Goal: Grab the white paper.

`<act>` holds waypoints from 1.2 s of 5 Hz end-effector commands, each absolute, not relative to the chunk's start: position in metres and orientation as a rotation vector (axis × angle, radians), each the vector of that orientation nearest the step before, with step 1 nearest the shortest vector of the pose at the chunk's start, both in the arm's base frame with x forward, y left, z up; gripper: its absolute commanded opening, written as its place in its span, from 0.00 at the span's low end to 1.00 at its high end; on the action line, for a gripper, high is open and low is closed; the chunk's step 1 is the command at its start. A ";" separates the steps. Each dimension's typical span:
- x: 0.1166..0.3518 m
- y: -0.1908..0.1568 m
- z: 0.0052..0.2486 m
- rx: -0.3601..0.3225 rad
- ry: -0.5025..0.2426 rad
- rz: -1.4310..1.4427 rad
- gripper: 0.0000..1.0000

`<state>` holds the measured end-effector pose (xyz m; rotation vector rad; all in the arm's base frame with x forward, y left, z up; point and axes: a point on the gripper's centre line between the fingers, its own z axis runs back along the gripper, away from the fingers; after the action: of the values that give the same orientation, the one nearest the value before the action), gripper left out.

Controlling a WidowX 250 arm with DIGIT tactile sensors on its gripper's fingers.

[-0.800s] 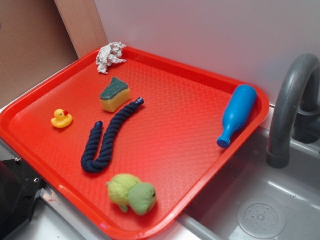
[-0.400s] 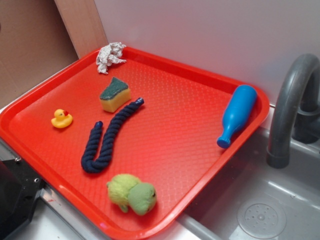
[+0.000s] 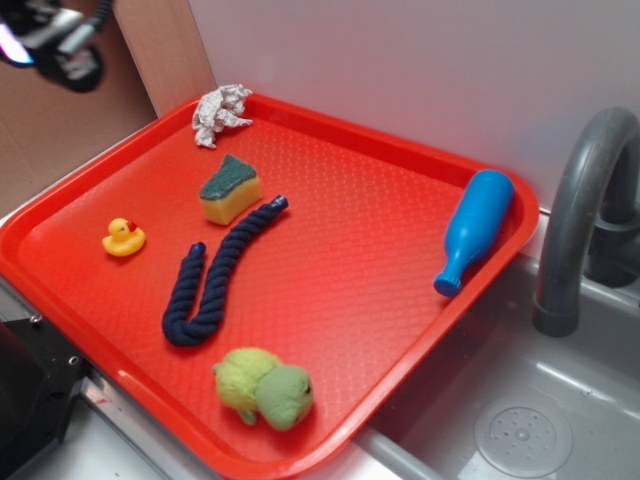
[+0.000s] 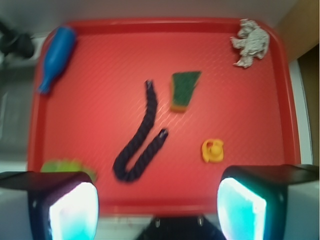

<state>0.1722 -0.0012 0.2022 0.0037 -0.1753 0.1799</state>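
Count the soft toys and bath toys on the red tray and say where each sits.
2. The yellow duck sits near the tray's left edge, left of the rope. The green plush lies at the front edge, below the rope. Nothing seems hidden.

Black end effector (image 4: 157, 207), glowing cyan-white pads (image 4: 75, 210)

Tool (image 4: 157, 207) high up, fingers apart

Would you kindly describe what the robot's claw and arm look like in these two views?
In the wrist view the claw has two chunky black fingers with rounded inner pads that glow pale white with cyan edges. In the exterior view only a blurred piece of the arm shows at the top left corner: black housings, a grey metallic part, a dark cable and a small bluish glow.
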 end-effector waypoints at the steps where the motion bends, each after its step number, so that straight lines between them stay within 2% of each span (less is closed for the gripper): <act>1: 0.232 0.053 0.162 0.125 -0.394 0.493 1.00; 3: 0.271 0.103 0.110 0.279 -0.604 0.665 1.00; 4: 0.294 0.122 0.092 0.340 -0.650 0.719 1.00; 5: 0.314 0.155 0.080 0.432 -0.708 0.788 1.00; 6: 0.320 0.177 0.080 0.477 -0.742 0.831 1.00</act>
<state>0.3236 0.1588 0.0521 0.4790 -0.6871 0.7762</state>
